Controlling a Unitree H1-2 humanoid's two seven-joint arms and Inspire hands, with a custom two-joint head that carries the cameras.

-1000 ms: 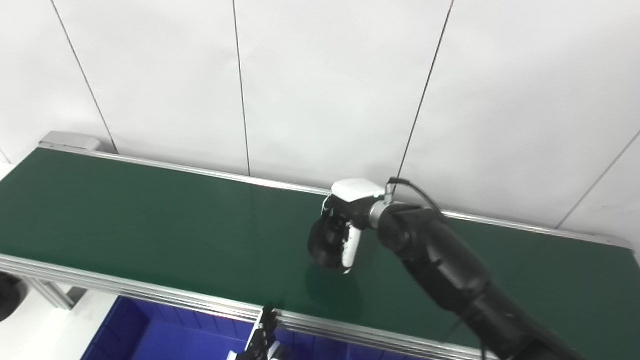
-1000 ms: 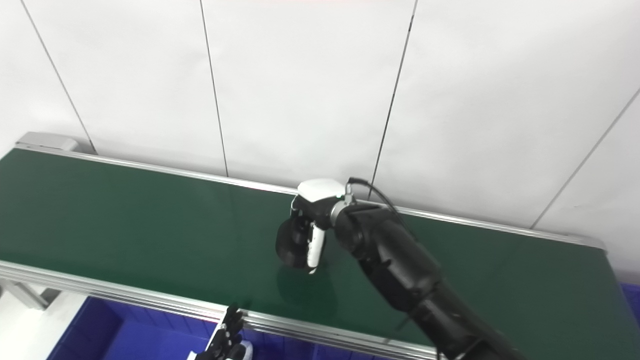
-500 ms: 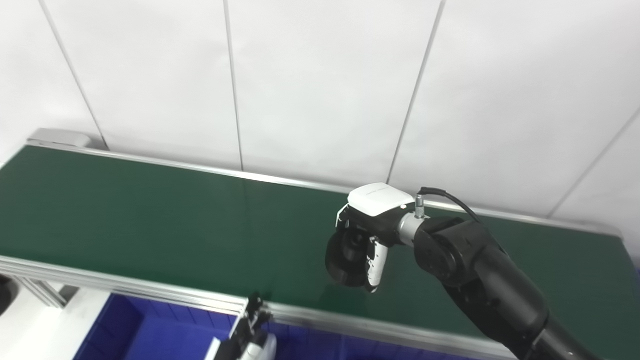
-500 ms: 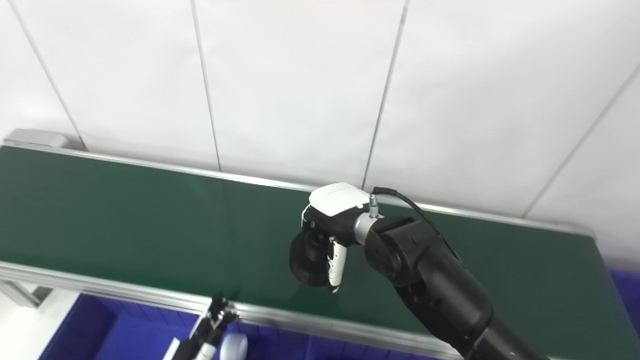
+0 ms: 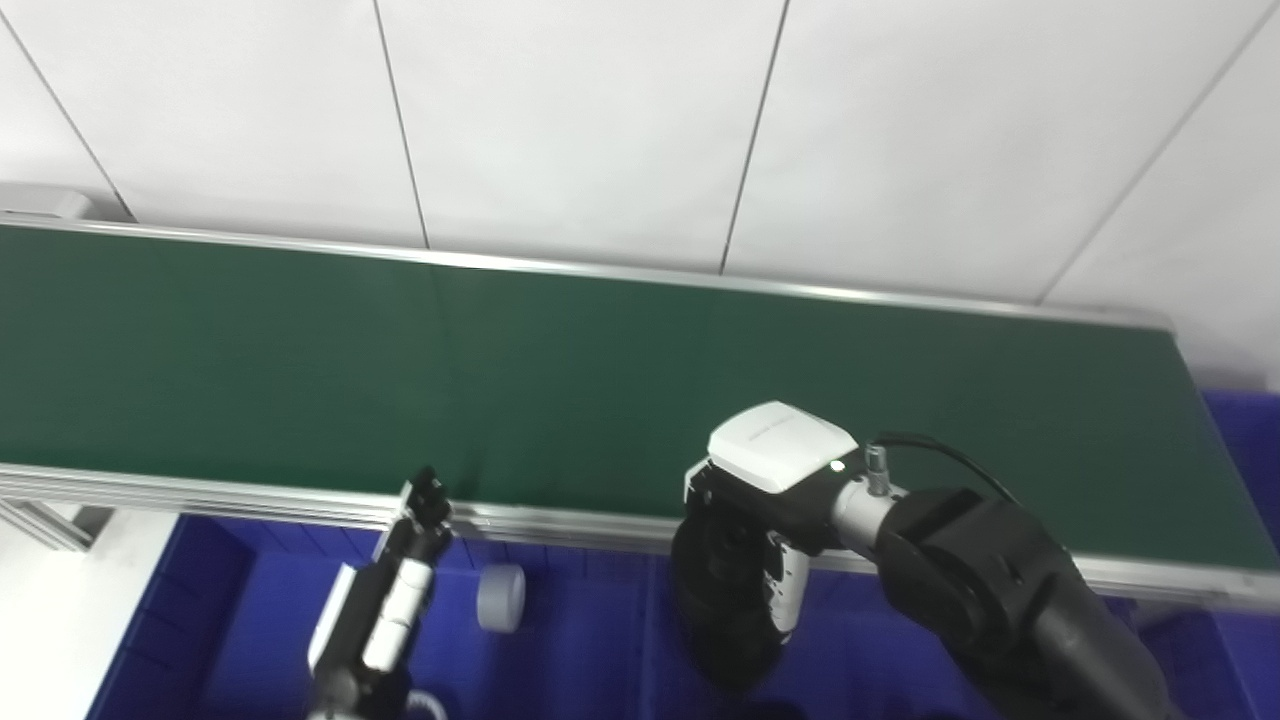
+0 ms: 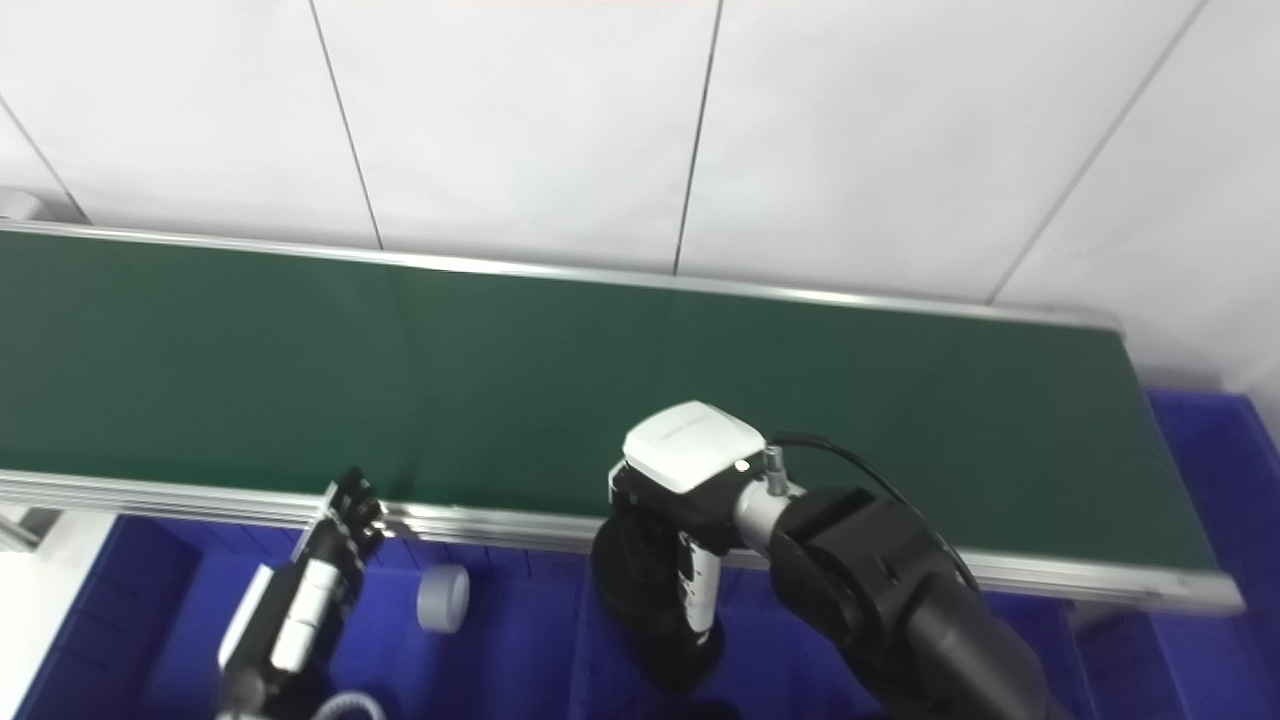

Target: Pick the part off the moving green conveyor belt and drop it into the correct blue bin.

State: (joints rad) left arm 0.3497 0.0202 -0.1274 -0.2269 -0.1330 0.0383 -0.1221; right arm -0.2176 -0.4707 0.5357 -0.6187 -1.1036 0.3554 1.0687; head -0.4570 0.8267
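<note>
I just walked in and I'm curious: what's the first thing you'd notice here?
The right hand holds a black part over the blue bin, just off the near edge of the long green belt. A small grey cylinder lies in the bin, beside the left hand.

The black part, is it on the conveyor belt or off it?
Off: right robot hand holds black part over the blue bin.
</note>
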